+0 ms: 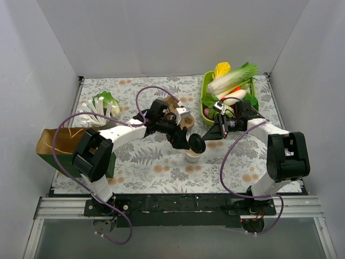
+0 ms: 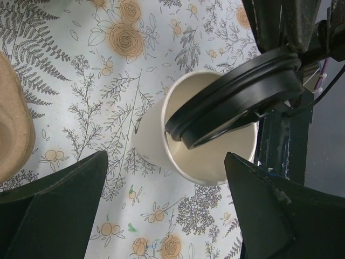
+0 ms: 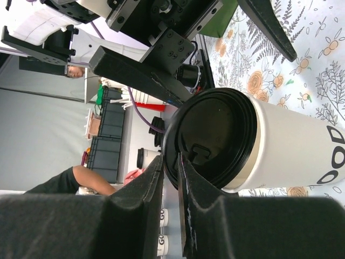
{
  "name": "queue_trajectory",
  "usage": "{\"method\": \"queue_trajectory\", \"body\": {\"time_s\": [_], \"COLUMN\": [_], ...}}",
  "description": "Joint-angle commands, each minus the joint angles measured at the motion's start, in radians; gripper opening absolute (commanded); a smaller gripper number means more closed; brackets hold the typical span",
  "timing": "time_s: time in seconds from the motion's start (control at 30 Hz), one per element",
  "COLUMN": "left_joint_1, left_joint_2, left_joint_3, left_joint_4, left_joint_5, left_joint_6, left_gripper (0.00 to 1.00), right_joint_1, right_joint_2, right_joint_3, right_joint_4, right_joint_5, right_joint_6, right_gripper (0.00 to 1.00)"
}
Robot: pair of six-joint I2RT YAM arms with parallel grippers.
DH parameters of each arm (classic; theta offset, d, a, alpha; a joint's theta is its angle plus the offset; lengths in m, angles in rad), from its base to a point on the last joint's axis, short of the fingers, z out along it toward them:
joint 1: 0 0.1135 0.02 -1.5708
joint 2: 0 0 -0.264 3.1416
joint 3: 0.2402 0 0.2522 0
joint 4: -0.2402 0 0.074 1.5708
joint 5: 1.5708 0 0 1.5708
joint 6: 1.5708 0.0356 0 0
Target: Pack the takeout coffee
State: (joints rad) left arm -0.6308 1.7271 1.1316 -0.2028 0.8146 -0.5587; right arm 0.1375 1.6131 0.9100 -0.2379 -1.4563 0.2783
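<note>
On my screens the cup (image 3: 291, 145) reads as white paper, smooth with a faint sheen outside, its inside a flat cream. The lid (image 3: 215, 135) is black plastic, smooth, with soft highlights along its rim. The fingers (image 3: 135, 216) in my right wrist view look matt black and finely grainy, like foam or rubber. The carrier (image 2: 13, 135) is rough, fibrous brown pulp. The table cover (image 2: 81, 54) seems a matt printed cloth. The bag (image 1: 56, 141) is dull green paper, brown inside.
</note>
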Motion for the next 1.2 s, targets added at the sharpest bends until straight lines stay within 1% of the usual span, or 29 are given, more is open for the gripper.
{"method": "queue_trajectory", "body": {"time_s": [0.0,0.17,0.53,0.63,0.67,0.83,1.0,1.17], "left_joint_1": [-0.003,-0.003,-0.003,-0.003,-0.003,-0.003,-0.003,-0.004], "left_joint_2": [-0.009,-0.008,0.008,0.012,0.012,0.025,0.046,0.071], "left_joint_3": [-0.004,0.0,0.026,0.036,0.04,0.076,0.108,0.122], "left_joint_4": [0.017,0.023,0.049,0.059,0.062,0.063,0.071,0.074], "left_joint_5": [0.026,0.024,0.032,0.038,0.04,0.05,0.055,0.063], "left_joint_6": [-0.001,-0.006,-0.046,-0.064,-0.067,-0.092,-0.109,-0.113], "left_gripper": [0.9,0.9,0.91,0.91,0.91,0.91,0.91,0.91], "right_joint_1": [-0.006,-0.013,-0.015,-0.016,-0.016,-0.015,-0.015,-0.007], "right_joint_2": [-0.001,0.005,0.005,0.002,-0.001,-0.019,-0.041,-0.036], "right_joint_3": [0.041,0.078,0.098,0.118,0.125,0.194,0.237,0.239], "right_joint_4": [-0.035,-0.13,-0.199,-0.256,-0.279,-0.418,-0.498,-0.514], "right_joint_5": [0.02,0.073,0.09,0.099,0.1,0.106,0.201,0.267], "right_joint_6": [-0.045,-0.136,-0.217,-0.275,-0.336,-0.49,-0.625,-0.648], "right_gripper": [0.24,0.25,0.31,0.35,0.36,0.42,0.44,0.46]}}
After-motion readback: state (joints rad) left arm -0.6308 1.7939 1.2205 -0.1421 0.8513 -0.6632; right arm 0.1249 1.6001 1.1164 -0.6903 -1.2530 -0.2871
